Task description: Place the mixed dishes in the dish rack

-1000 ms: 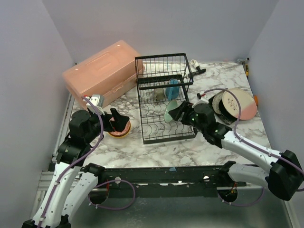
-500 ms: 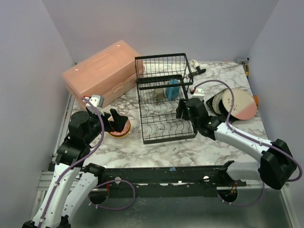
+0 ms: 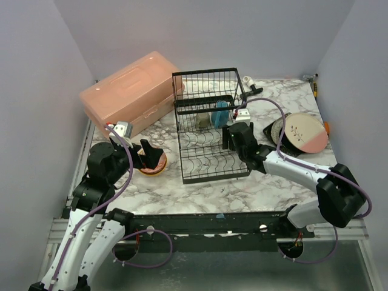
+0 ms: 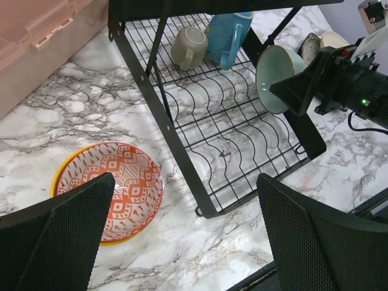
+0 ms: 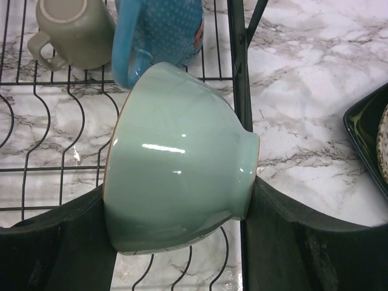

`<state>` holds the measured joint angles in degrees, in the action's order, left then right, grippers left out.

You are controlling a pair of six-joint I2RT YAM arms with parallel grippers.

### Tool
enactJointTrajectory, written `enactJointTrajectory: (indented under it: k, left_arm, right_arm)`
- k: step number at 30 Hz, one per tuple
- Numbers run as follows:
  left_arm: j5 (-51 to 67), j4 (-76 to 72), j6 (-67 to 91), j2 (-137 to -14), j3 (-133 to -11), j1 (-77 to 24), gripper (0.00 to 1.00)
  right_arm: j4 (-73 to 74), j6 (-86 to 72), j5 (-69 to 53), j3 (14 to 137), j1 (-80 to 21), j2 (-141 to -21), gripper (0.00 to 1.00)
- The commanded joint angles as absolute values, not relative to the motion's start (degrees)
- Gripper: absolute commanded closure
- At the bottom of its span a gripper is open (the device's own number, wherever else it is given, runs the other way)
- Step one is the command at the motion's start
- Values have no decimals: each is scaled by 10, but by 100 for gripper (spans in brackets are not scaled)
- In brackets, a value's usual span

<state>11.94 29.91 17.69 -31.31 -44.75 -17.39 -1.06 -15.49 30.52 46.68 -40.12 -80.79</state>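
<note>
My right gripper point(image 3: 230, 137) is shut on a mint green bowl point(image 5: 179, 157), held on its side over the right edge of the black wire dish rack point(image 3: 209, 130). The bowl also shows in the left wrist view point(image 4: 274, 71). An olive mug point(image 5: 73, 30) and a blue patterned mug point(image 5: 163, 27) lie in the rack behind it. My left gripper point(image 4: 182, 242) is open and empty, above a red-patterned bowl point(image 4: 115, 185) nested in a yellow bowl point(image 3: 151, 165) left of the rack. A pink-cream plate point(image 3: 306, 132) lies on dark plates point(image 3: 277, 130) at the right.
The salmon-pink plastic box point(image 3: 130, 91) stands at the back left, close to the rack. A small white object point(image 3: 247, 80) sits behind the rack's back right corner. Grey walls close in on both sides.
My right gripper has carried the mint green bowl a little lower, over the rack's right side. The left arm has barely moved.
</note>
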Motion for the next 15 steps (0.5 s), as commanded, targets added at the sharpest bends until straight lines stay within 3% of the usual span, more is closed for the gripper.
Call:
enactJointTrajectory:
  k: [1,15]
  left_arm:
    - [109,291,168,-306,-440,-175,1]
    - [113,292,166,-309,-440,-175,1]
  right_arm:
    - [-88,-135,303,496,-401,-811,100]
    - [-135,-111,299,530,-401,-895,100]
